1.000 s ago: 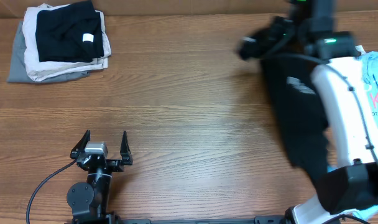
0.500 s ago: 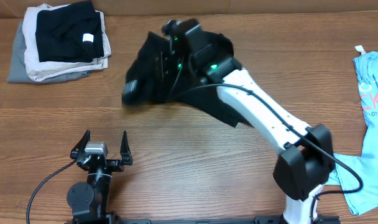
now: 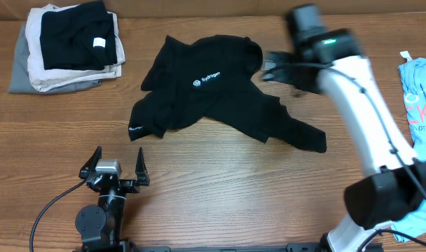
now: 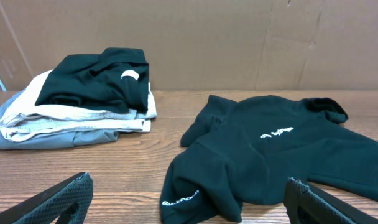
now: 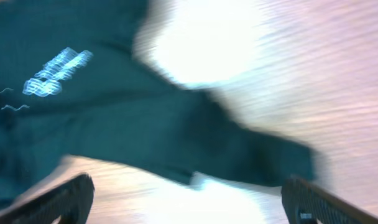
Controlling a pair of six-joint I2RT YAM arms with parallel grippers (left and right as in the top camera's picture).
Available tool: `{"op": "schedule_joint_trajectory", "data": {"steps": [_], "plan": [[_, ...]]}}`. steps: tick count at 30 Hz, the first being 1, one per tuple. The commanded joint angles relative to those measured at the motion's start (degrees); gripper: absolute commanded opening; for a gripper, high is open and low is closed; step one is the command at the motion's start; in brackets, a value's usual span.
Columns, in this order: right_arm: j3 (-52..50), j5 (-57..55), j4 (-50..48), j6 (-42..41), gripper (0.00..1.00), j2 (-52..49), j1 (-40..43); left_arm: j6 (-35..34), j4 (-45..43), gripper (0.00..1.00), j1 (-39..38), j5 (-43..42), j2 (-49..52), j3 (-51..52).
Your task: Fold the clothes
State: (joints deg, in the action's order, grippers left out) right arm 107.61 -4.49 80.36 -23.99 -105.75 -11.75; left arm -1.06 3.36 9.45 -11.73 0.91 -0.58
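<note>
The clothes [image 3: 213, 98], a black long-sleeved garment with small white lettering, lie crumpled and spread on the wooden table's middle. My right gripper [image 3: 277, 66] is blurred just right of the garment's top edge. In the right wrist view the right gripper [image 5: 188, 183] stands open and empty above the dark fabric [image 5: 114, 118]. My left gripper [image 3: 117, 159] stands open near the front left, short of the garment. In the left wrist view the left gripper [image 4: 189, 183] frames a sleeve cuff of the clothes [image 4: 270, 155], without touching it.
A stack of folded pieces [image 3: 69, 45], black on beige on grey, sits at the back left, also in the left wrist view [image 4: 83, 93]. A light blue printed shirt [image 3: 420, 98] lies at the right edge. A cardboard wall [image 4: 239, 37] bounds the back.
The right arm carried the garment from the right side to the table's middle, opened its jaws and let it drop, then swung back rightward. The left arm has not moved.
</note>
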Motion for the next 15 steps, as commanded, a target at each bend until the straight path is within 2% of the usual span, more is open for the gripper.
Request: {"op": "schedule_joint_trajectory", "data": {"steps": [1,4,8,15], "plan": [[-0.90,-3.39,5.07,-0.42,1.00,1.53,6.40,1.09,-0.15,1.00,-0.07,0.28,-0.66,0.31],[-3.63,-3.17,7.32,-3.37,1.00,1.60,12.61,1.09,-0.13,1.00,-0.07,0.28,-0.66,0.31],[-8.07,-2.84,5.68,-4.83,1.00,1.64,18.45,1.09,-0.15,1.00,-0.07,0.28,-0.66,0.31],[-20.09,-1.44,0.59,-4.79,1.00,1.68,21.49,1.09,-0.15,1.00,-0.07,0.28,-0.66,0.31]]}}
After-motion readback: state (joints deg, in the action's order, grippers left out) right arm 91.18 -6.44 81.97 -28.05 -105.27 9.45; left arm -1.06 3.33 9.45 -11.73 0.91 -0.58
